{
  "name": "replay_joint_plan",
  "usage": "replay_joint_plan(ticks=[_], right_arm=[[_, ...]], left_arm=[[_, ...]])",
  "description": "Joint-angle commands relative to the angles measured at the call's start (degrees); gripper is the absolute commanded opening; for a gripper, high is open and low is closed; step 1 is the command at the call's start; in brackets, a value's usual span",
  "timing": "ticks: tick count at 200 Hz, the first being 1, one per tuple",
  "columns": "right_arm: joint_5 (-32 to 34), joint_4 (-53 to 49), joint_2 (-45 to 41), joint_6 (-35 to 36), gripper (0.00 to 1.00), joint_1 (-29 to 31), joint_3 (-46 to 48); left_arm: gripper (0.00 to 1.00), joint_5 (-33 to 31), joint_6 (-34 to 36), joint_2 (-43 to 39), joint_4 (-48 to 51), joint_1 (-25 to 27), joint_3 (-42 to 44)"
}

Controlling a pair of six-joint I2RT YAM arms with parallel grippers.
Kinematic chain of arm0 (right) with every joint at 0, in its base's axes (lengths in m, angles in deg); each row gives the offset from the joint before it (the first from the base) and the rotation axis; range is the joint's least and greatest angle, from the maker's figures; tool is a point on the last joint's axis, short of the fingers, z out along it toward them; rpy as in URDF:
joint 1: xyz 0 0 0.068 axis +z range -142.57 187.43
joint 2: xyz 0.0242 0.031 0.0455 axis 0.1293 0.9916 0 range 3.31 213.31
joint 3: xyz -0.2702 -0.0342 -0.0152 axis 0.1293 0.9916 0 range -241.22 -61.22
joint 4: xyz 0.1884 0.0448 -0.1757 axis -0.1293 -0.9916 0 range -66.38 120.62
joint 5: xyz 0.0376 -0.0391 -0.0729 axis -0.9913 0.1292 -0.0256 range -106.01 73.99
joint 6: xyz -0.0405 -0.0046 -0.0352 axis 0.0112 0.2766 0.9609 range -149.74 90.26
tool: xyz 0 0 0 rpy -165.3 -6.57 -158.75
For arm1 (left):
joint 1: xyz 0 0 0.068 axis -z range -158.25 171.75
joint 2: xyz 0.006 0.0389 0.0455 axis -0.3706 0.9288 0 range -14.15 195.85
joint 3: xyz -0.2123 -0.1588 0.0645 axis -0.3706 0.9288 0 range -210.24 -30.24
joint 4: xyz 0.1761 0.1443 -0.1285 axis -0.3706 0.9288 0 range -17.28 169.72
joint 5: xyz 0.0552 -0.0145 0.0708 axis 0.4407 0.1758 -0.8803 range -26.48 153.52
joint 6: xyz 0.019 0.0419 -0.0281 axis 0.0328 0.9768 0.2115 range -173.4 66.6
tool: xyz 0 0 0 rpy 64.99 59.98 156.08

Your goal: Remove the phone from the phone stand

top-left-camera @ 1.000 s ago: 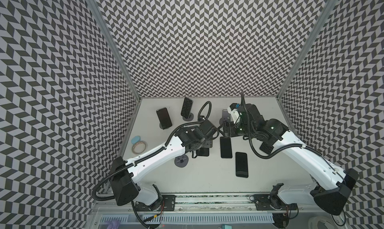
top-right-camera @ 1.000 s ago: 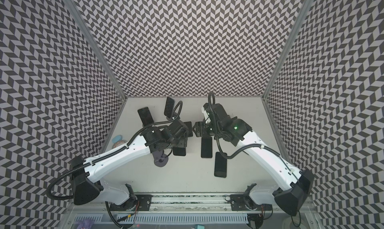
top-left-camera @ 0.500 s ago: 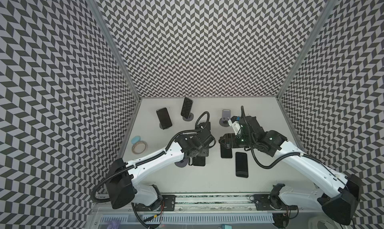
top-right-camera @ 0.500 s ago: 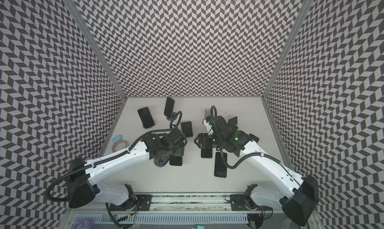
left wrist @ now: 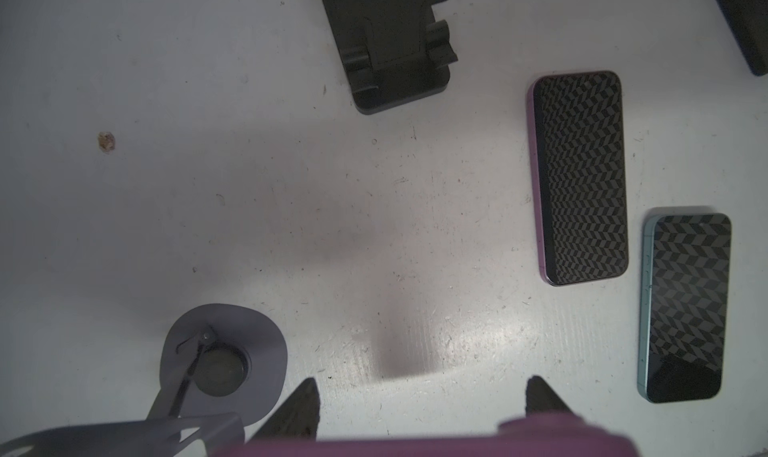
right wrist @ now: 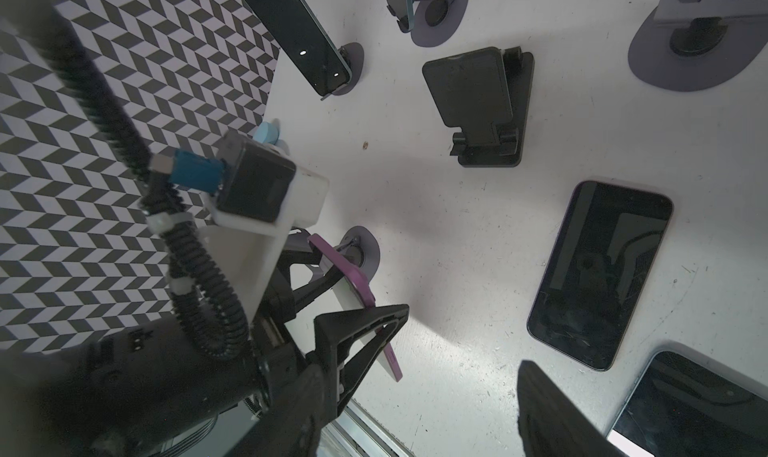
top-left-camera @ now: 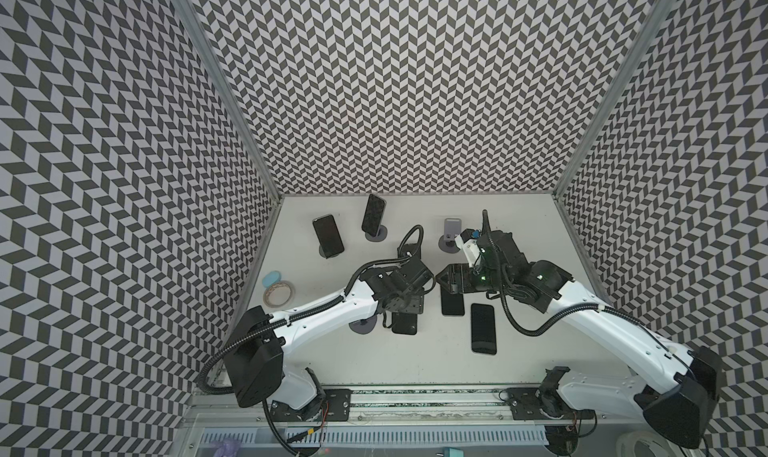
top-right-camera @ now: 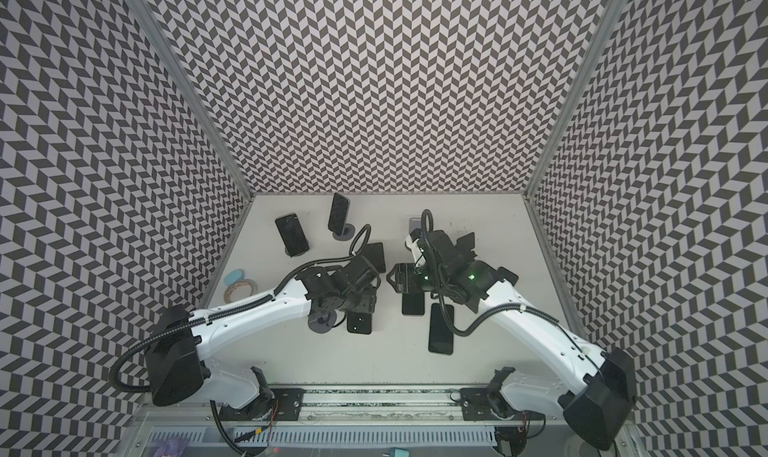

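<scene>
My left gripper [left wrist: 422,386] is shut on a purple-edged phone [right wrist: 360,288], gripped by its long sides and tilted just above the table. In both top views this phone [top-left-camera: 405,324] shows as a dark slab below the left gripper [top-left-camera: 405,305]. The grey round-based phone stand [left wrist: 224,351] sits right beside it, and its cradle holds nothing. The stand's base [top-left-camera: 363,326] peeks out under the left arm. My right gripper [right wrist: 419,409] is open and empty. It hovers over the table middle [top-left-camera: 446,278], facing the left gripper.
Two phones [top-left-camera: 452,305] [top-left-camera: 483,328] lie flat under the right arm. At the back, two more phones [top-left-camera: 373,216] [top-left-camera: 328,237] lean on stands beside an empty grey stand [top-left-camera: 452,230]. A black folding stand [top-right-camera: 374,255] lies mid-table; a tape roll [top-left-camera: 278,305] and a blue disc [top-left-camera: 272,277] lie left.
The left gripper has carried the purple phone toward the table's front. The right gripper has drawn back from the empty grey stand at the rear to above the flat phones.
</scene>
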Motion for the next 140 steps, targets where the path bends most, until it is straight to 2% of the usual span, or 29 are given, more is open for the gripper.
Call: replay_joint_plan(ticks=[1, 40, 89, 140], right_arm=[[0.9, 3.4, 0.0, 0.4, 0.72, -0.1, 0.8], [-0.6, 5.0, 0.0, -0.8, 0.72, -0.1, 2.4], [0.8, 3.4, -0.5, -0.6, 0.72, -0.1, 2.3], [3.7, 2.3, -2.8, -0.6, 0.72, -0.2, 2.2]], left_arm=[[0.62, 0.8, 0.9, 0.5, -1.9, -0.3, -2.9], [0.62, 3.2, 1.3, 0.7, -2.4, -1.2, -1.7], [0.62, 5.6, 2.7, 1.3, -4.0, -3.9, -1.3], [0.62, 6.3, 4.1, 5.7, -5.7, -5.6, -3.4]])
